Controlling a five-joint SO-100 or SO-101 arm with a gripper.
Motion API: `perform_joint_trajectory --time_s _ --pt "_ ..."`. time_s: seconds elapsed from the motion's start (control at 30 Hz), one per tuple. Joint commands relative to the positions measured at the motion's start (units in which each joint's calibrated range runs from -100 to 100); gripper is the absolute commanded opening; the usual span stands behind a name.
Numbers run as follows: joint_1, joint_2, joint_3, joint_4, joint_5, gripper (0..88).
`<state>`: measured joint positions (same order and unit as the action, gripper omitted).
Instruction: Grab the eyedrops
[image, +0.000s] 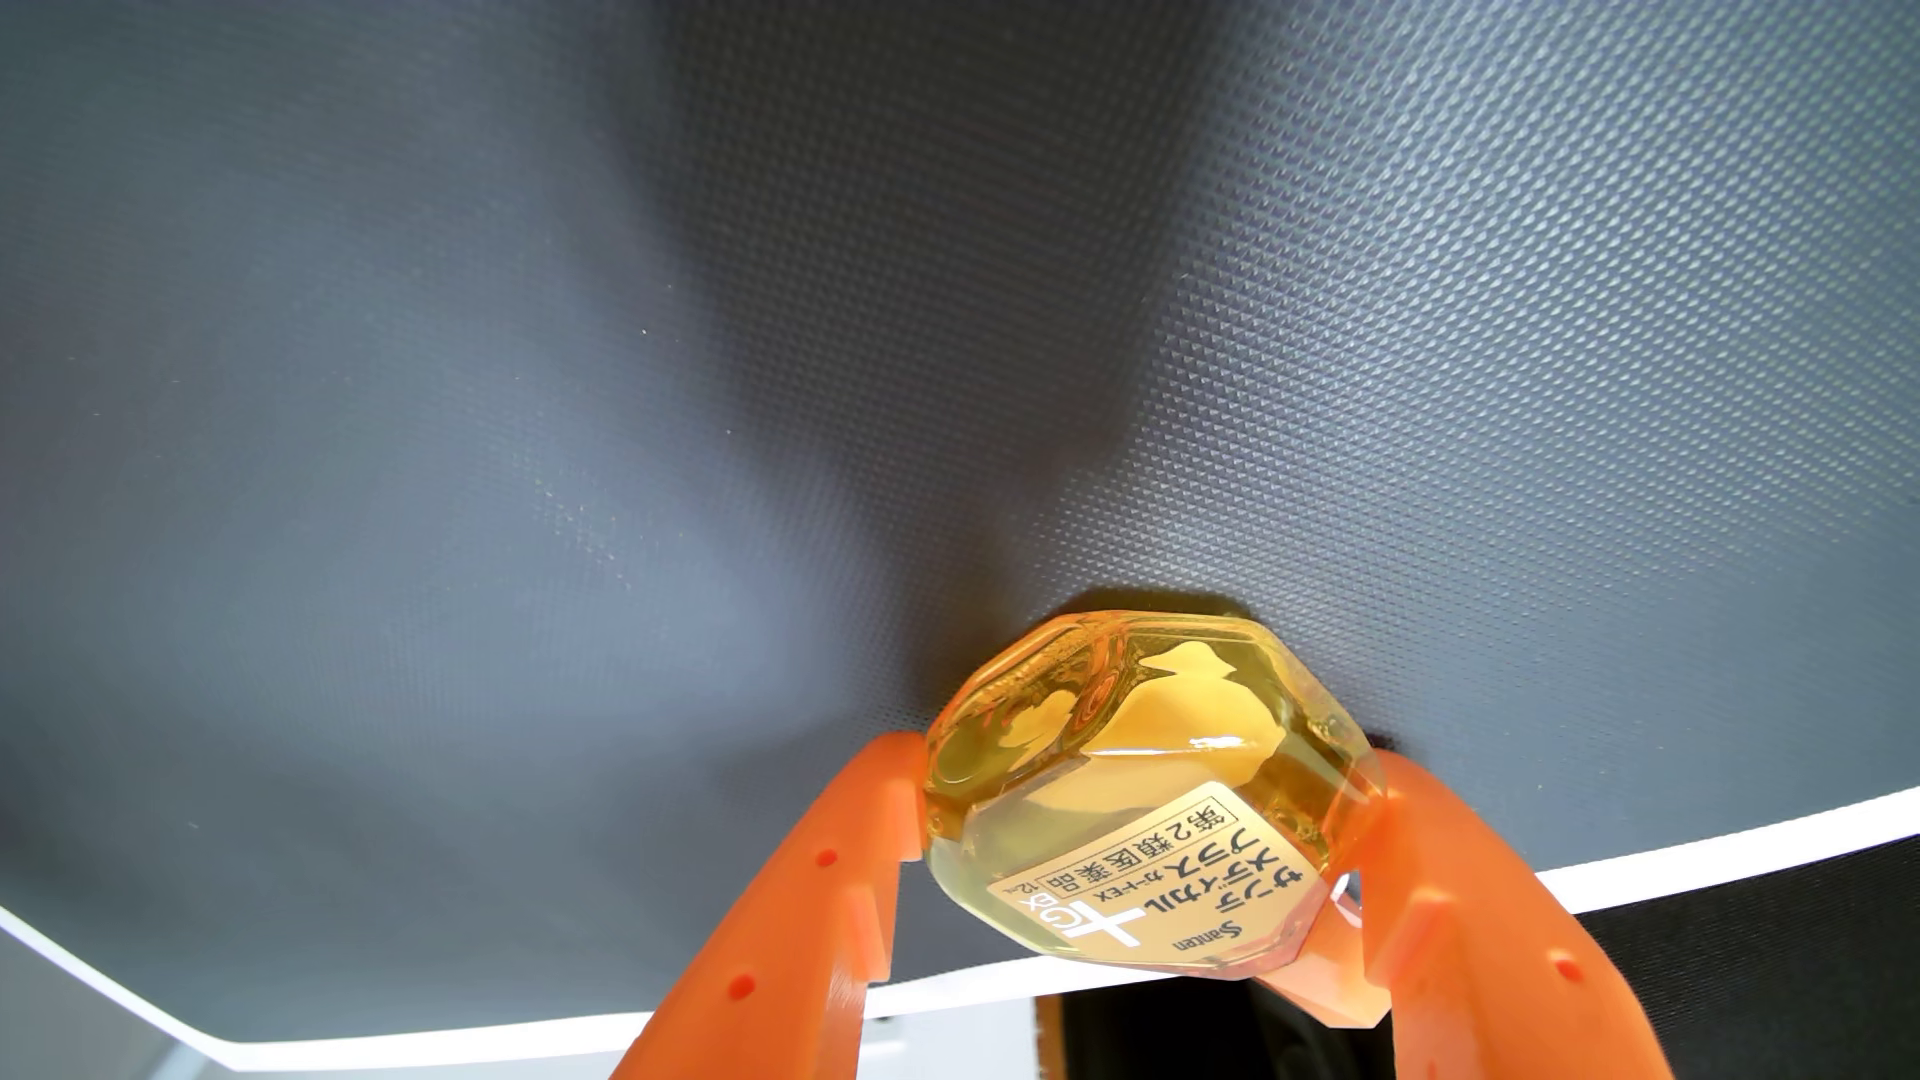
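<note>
In my wrist view the orange pincer (1153, 820) grips the amber eyedrop bottle (1143, 800) at the lower right of centre, one finger pressed on each side. Behind it I see the dark textured tabletop (727, 363), white-edged (1714, 857) at lower right.

In the wrist view, the eyedrops (1148, 789) sit between the gripper (1148, 800) fingers, seemingly above the mat (727, 415).
</note>
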<state>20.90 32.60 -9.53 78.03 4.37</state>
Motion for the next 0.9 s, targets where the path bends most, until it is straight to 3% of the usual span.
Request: perform_joint_trajectory --time_s 0.0,0.27,0.87 --pt "0.1 -0.5 -0.2 -0.6 -0.3 11.5" --pt "0.1 -0.5 -0.2 -1.4 -0.7 1.0" --pt "-3.4 -10.0 0.1 2.3 -0.2 0.5"
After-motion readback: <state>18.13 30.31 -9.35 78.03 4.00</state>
